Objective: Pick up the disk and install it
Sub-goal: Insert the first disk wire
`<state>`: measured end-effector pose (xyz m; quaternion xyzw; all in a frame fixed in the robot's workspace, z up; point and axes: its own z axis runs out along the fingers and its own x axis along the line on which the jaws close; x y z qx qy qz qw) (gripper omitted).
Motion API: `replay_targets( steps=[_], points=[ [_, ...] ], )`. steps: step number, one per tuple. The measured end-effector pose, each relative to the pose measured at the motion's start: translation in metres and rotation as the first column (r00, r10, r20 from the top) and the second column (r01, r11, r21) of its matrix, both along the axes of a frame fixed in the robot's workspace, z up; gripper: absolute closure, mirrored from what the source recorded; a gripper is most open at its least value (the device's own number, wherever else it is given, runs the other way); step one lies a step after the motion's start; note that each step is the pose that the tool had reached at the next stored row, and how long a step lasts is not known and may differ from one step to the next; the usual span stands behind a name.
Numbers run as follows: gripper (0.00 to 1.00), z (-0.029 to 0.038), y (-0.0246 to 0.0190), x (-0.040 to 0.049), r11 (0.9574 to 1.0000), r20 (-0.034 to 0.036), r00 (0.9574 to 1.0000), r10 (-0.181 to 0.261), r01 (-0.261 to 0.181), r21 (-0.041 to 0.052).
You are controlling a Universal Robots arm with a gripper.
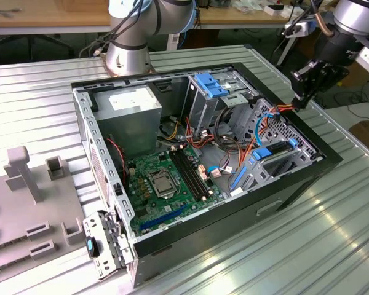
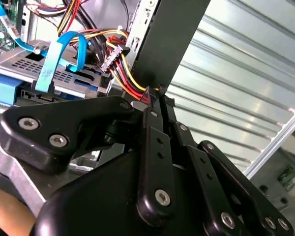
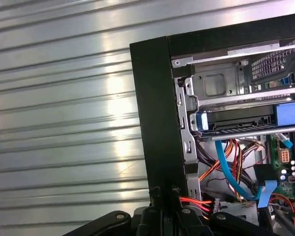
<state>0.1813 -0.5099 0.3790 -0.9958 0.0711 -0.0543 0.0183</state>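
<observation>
Fingers (image 2: 156, 129) pressed together on a bundle of red, orange and yellow power wires (image 2: 129, 81): your gripper (image 1: 298, 99) pinches the bundle at the rim of the open computer case (image 1: 172, 238), on the exterior view's right. By the look of it, the grip draws the wires outward so they stay clear of the drive bays.

Sweeping the exterior view from its left, a grey fixture block (image 1: 21, 172) stands on the ribbed metal table (image 1: 283, 246), just beside the case. Inside, the grey power supply (image 1: 132, 107) sits in a corner with the motherboard (image 1: 166, 178) flat on the case floor below it, and the blue-tabbed drive cage (image 1: 212, 86) stands upright further right.

Nearest your gripper, the disk (image 3: 236, 121) lies in its blue carrier in a bay at the case's front, directly beside an empty metal bay in the first wrist view. It looks seated there rather than loose, and you are not holding it.

A blue data cable (image 3: 226, 167) loops beside the pinched wires, free of the gripper. A pale connector (image 2: 112, 56) sits on the bundle near the bay; whether it is plugged in cannot be told.
</observation>
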Motion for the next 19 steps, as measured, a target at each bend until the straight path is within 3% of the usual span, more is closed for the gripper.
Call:
replay_targets(
  steps=[2, 6, 8, 10, 11, 12, 14, 15, 16, 18, 19],
  points=[
    [0.83, 0.0000, 0.0000, 0.0000, 0.9992, 0.0000, 0.9992, -0.040, 0.040, 0.0001],
    [0.83, 0.0000, 0.0000, -0.0005, 0.9935, 0.0000, 0.9935, -0.114, 0.114, 0.0000],
    [0.83, 0.0000, 0.0000, -0.0100, 0.9932, 0.0000, 0.9932, -0.116, 0.116, -0.0001],
    [0.83, 0.0000, -0.0001, -0.0105, 0.9909, -0.0006, 0.9909, -0.134, 0.134, -0.0001],
    [0.83, 0.0001, 0.0000, -0.0105, 0.9909, -0.0052, 0.9909, -0.135, 0.135, -0.0009],
    [0.83, 0.0001, 0.0000, -0.0106, 0.9909, -0.0167, 0.9908, -0.135, 0.135, -0.0024],
    [0.83, 0.0000, 0.0000, -0.0106, 0.9909, -0.0460, 0.9898, -0.134, 0.134, -0.0062],
    [0.83, 0.0000, 0.0000, -0.0105, 0.9909, -0.0546, 0.9894, -0.135, 0.134, -0.0074],
    [0.83, 0.0001, 0.0000, -0.0101, 0.9909, -0.0697, 0.9885, -0.134, 0.134, -0.0094],
    [0.83, 0.0006, 0.0000, -0.0085, 0.9909, -0.1093, 0.9849, -0.135, 0.134, -0.0149],
    [0.83, 0.0007, 0.0000, -0.0080, 0.9909, -0.1168, 0.9840, -0.134, 0.134, -0.0159]
  ],
)
